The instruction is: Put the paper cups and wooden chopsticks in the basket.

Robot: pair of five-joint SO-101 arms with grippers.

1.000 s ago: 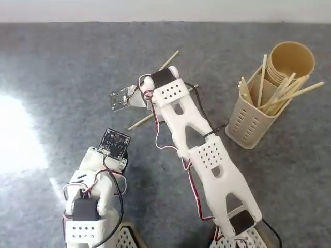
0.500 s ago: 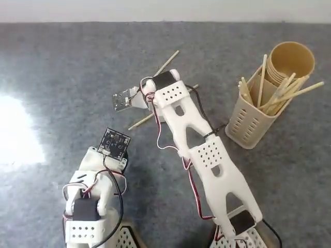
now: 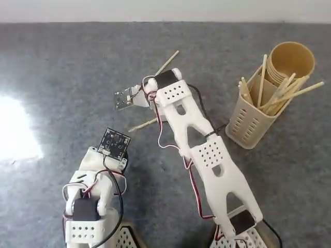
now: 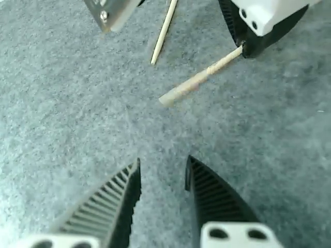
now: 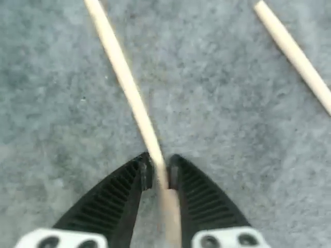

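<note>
Clenching a wooden chopstick [image 5: 124,77], the right tool [image 5: 159,170] holds something light, stiff and smooth — likely to swivel unless pinched near mid-length — while the left tool [image 4: 163,173] gapes.

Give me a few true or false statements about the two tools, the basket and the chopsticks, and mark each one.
The right tool is shut on a chopstick. True.
The left tool holds a cup. False: it is open and empty, above the carpet.
The basket holds cups and chopsticks. True.
Everything is in the basket already. False: a loose chopstick lies on the carpet, and another is in the right tool.
</note>
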